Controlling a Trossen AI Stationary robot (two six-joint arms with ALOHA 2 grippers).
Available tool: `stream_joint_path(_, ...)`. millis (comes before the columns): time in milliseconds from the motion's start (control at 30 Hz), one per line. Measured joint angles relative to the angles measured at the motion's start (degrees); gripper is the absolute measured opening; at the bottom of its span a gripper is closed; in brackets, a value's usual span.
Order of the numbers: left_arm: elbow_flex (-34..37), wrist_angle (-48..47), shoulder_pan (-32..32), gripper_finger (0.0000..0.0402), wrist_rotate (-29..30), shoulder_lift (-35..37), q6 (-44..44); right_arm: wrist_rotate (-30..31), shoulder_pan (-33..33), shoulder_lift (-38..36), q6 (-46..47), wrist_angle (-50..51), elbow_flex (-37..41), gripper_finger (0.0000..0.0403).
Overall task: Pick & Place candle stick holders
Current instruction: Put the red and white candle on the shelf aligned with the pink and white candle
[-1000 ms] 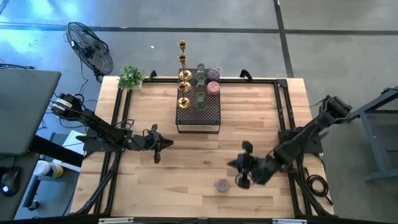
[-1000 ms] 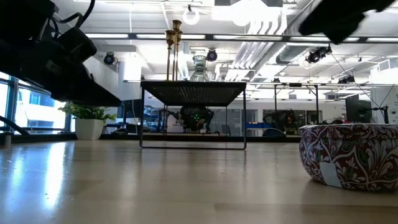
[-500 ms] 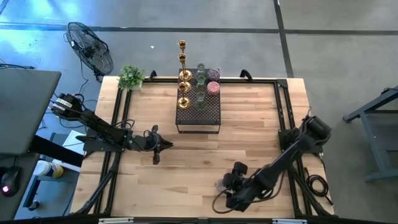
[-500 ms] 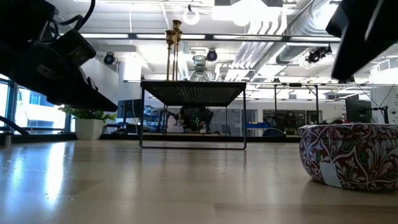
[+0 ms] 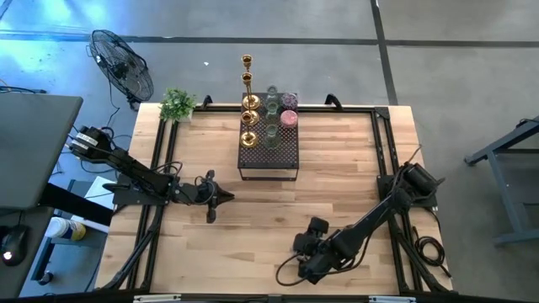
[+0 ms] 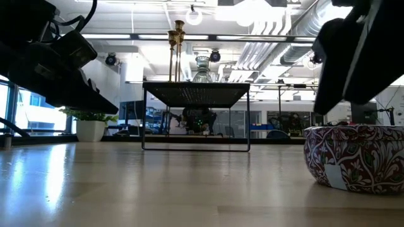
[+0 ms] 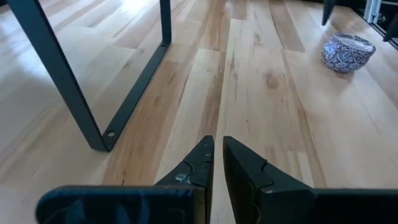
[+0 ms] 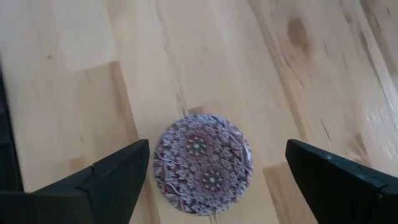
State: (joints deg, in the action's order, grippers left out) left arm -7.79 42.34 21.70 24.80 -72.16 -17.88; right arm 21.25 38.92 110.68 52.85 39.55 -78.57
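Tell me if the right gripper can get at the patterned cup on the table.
Probably yes: the right gripper hangs above the patterned cup with open fingers flanking it, and only bare table around it.

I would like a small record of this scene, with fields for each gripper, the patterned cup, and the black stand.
right gripper: open, fingers on either side of the patterned cup, above it
patterned cup: on the table's near part, not held
left gripper: shut, empty, waiting over the table's left part
black stand: at the table's far middle, carrying gold candlesticks and glass cups
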Motion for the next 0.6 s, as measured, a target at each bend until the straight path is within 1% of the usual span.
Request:
stream_joint_path(133, 0.0, -0.08, 0.06, 0.0033, -0.68, -0.02, -0.39, -0.83, -0.25, -0.01, -1.32, -1.16, 0.22, 0.037)
stream_joint_path(267, -0.02, -0.08, 0.06, 0.0033, -1.49, -0.02, -0.41, -1.58, -0.14, -0.01, -1.52, -3.85, 2.89, 0.037)
stream_joint_path(367, -0.02, -0.17, 0.06, 0.0033, -1.49, -0.02, -0.41, -2.51, -0.16, -0.01, -2.77, -8.33, 5.5, 0.037)
stream_joint_path(467, -0.02, -0.31, 0.06, 0.0033, -1.49, -0.02, -0.41, -2.88, -0.16, -0.01, -5.12, -10.11, 6.79, 0.0369)
stream_joint_path(600, -0.02, -0.31, 0.06, 0.0033, -1.48, -0.02, -0.43, -2.99, -0.31, -0.01, -5.38, -10.92, 8.77, 0.0369)
